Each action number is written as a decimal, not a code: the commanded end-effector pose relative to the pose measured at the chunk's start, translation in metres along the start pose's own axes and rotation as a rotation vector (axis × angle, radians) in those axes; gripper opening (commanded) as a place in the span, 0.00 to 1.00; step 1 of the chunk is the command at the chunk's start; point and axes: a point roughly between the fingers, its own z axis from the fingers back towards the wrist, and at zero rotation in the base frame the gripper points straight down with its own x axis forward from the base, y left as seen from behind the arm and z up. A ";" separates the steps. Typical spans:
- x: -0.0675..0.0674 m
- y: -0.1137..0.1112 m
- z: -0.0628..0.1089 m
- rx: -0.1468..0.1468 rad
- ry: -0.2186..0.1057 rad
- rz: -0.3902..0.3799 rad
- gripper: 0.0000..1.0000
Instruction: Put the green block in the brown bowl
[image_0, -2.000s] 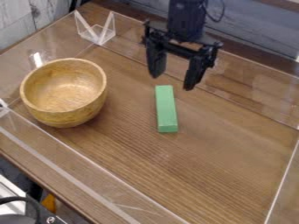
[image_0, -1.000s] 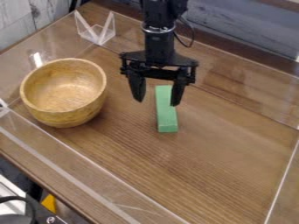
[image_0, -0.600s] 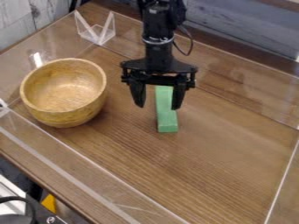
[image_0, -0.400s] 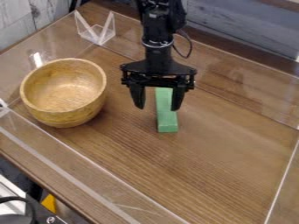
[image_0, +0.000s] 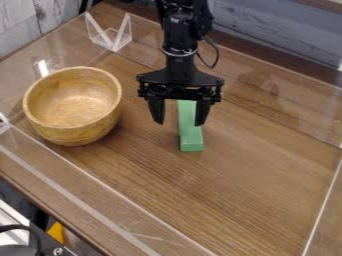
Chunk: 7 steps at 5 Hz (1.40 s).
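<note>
End effector (image_0: 182, 109) wide open, pointing down, above green block and a little to its left, holding nothing. Block flat on counter (image_0: 254, 180), right of brown bowl (image_0: 72, 104).

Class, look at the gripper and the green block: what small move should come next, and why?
Probably shift a little right to centre the open jaws over the block. The gripper is open, pointing down, with its right finger over the green block, which lies flat on the table; the bowl is empty.

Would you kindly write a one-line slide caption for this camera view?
Open claw hovering a little left of centre over the green block on the wooden table, brown bowl waiting empty alongside.
</note>
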 end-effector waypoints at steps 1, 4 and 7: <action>0.002 -0.004 0.012 0.000 -0.043 -0.007 1.00; 0.001 -0.012 0.018 0.006 -0.056 0.001 1.00; 0.004 -0.018 0.021 -0.005 -0.040 0.001 1.00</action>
